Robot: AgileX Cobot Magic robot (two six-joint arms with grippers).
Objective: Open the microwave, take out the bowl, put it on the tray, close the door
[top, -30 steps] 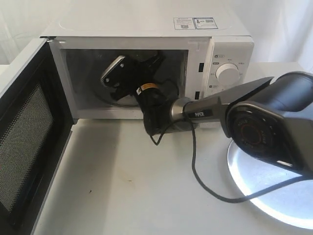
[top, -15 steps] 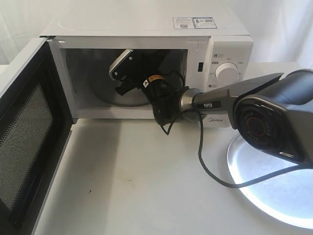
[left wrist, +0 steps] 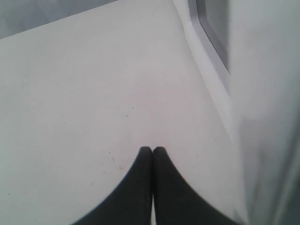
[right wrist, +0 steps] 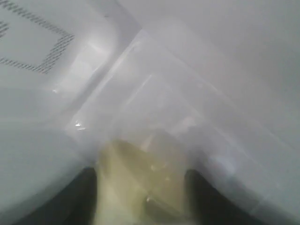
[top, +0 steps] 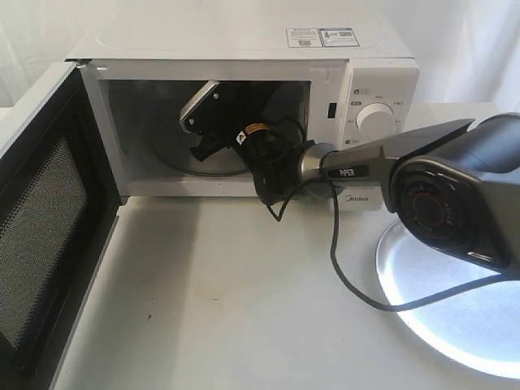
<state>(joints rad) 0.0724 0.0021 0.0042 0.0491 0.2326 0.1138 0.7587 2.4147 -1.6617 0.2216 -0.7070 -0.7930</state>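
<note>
Door (top: 41, 244) is open, swung out along the counter's (top: 227, 309) left edge, long axis back-to-front, mesh face toward the middle. Bowl (right wrist: 136, 164) is not out yet: a blurred cream shape inside the microwave (top: 244, 41) between the right gripper's (right wrist: 143, 180) spread jaws, gripped or not I cannot tell. Tray (top: 455, 325) at the front-right corner has no bowl, so lift-out, placing and closing remain; left gripper (left wrist: 152, 150) jaws pressed together, empty.

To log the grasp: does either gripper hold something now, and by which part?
Left gripper: shut, empty. Right gripper, inside the microwave: a cream blur lies between its fingers; a hold cannot be told.
</note>
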